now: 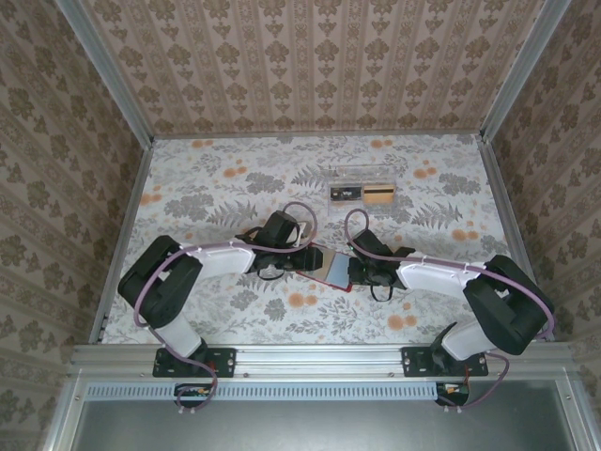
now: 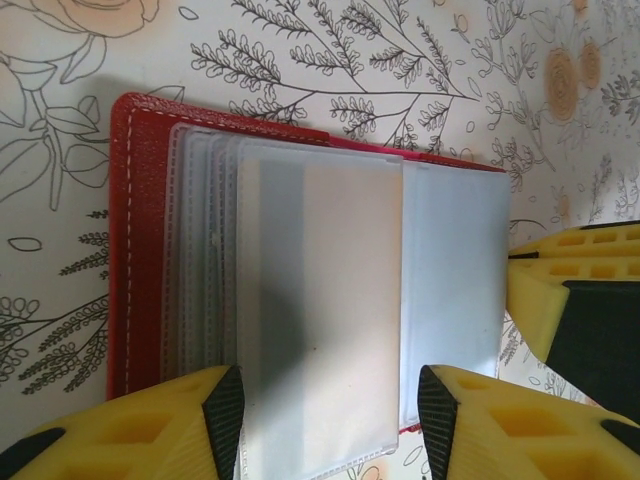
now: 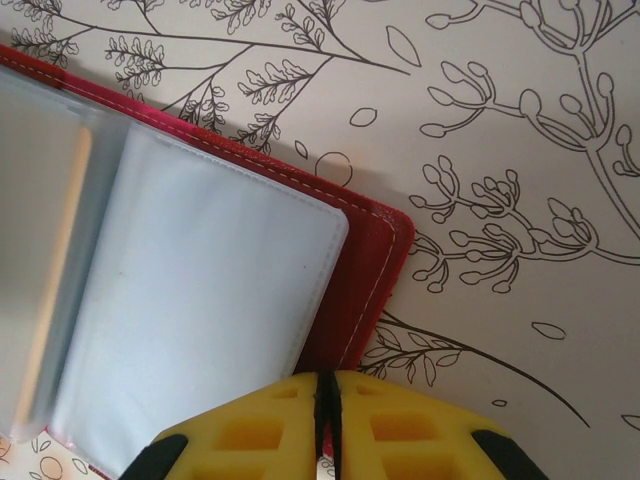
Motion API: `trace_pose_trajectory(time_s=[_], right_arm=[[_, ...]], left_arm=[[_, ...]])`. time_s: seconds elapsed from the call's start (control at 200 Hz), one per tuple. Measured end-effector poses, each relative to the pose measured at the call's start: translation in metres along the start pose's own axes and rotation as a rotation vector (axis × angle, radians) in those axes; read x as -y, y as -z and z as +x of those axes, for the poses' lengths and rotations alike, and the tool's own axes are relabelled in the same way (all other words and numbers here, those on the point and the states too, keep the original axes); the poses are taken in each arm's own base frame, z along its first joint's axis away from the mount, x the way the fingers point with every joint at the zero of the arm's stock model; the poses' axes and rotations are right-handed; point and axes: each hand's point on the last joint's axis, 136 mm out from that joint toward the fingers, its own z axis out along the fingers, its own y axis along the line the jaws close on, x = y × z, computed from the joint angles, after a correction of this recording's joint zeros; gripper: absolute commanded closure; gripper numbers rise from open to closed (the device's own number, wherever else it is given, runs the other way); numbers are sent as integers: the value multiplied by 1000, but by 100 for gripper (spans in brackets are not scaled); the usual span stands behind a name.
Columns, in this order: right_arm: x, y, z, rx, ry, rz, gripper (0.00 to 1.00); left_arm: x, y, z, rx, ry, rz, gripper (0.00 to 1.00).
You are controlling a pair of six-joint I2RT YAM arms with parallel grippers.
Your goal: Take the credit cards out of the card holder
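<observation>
Mid-frame, right gripper [image 3: 328, 400], jaws closed, pins a limp-looking red folding card holder [image 1: 336, 270] by its edge. Left gripper [image 2: 332, 410], half-spread, straddles its slick clear plastic sleeve [image 2: 270, 300]; the stiff-looking pale card [image 2: 350, 300] probably suits an edge pinch.

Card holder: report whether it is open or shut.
Open. The card holder lies spread flat, its translucent pockets facing up.

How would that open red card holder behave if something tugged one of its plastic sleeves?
The card holder probably stays mostly in place: the right gripper pins its edge. Its clear sleeves look thin and floppy, so they would likely bend first.
</observation>
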Motion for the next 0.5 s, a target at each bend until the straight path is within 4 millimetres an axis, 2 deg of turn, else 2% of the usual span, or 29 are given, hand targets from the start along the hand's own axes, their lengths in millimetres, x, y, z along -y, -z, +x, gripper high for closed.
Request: trace_pose_trajectory(time_s=[0.5], right_arm=[[0,0,0,-1,0,0,85]], left_arm=[[-3,-2,2,0,-14,-64,48]])
